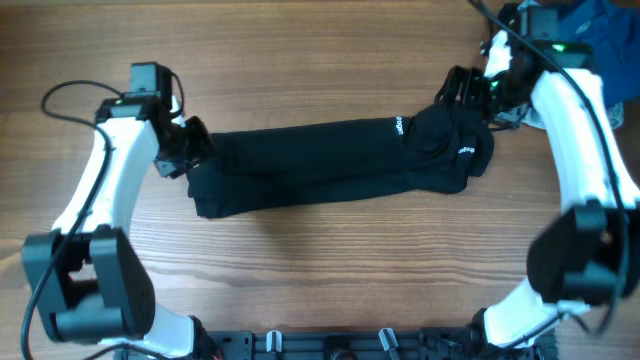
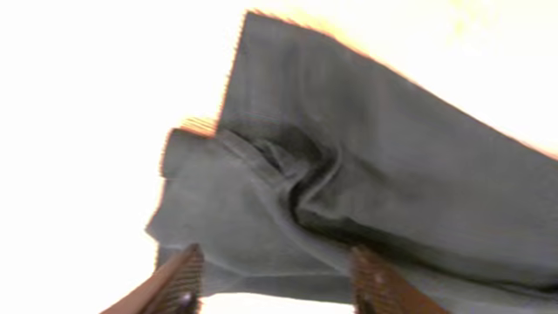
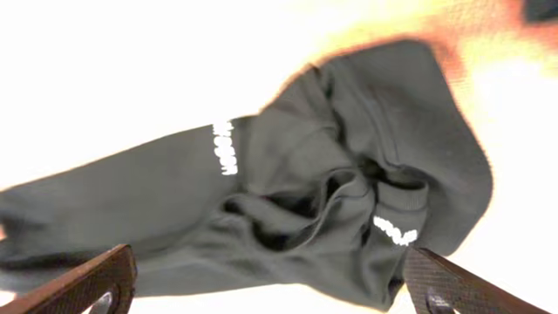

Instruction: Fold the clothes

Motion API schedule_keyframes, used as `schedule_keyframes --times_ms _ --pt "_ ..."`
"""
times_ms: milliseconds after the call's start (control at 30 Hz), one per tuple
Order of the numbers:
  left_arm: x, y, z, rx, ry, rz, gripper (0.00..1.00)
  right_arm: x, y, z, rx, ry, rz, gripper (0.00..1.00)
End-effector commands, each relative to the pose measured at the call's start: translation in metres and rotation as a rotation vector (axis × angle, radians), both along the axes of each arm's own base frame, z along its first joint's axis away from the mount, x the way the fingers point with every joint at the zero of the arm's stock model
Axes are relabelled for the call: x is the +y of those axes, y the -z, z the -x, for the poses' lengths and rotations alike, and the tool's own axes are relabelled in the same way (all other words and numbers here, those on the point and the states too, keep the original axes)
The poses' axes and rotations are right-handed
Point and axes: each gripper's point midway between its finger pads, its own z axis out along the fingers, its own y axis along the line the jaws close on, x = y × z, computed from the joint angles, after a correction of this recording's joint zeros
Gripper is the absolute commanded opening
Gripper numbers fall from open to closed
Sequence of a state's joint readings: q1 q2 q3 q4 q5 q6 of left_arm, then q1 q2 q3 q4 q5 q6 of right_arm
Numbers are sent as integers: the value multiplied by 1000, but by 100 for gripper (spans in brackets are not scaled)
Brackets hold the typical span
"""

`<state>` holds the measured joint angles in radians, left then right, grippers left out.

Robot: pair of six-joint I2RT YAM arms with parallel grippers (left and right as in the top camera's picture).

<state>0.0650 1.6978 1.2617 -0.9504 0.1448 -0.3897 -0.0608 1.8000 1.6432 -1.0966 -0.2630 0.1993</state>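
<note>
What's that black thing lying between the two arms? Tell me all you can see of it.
The black garment is soft, matte fabric, folded into a long band lying across the wooden table, bunched and creased at its right end. Small white printed lettering shows there in two spots. The left gripper and right gripper hang open over its ends, gripping nothing.

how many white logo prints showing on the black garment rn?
2. One white logo print sits on the upper edge of the long folded black fabric garment; the other is on its bunched end. Folds may hide more.
</note>
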Motion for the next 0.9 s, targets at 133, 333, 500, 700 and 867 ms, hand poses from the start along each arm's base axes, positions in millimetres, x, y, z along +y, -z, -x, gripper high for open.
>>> schedule_keyframes --times_ms 133,333,500,700,867 --pt "62 23 38 106 -192 -27 98 12 -44 28 -52 -41 -17 100" --pt "36 51 37 -4 -92 226 100 22 -39 30 -45 -92 -13 99" --pt "29 67 33 -8 -70 279 100 26 -40 31 -50 -121 -27 99" --pt "19 111 47 96 14 339 100 26 -40 31 -48 -121 -27 99" --pt "6 142 65 190 63 417 100 26 -40 31 -49 -121 -27 100"
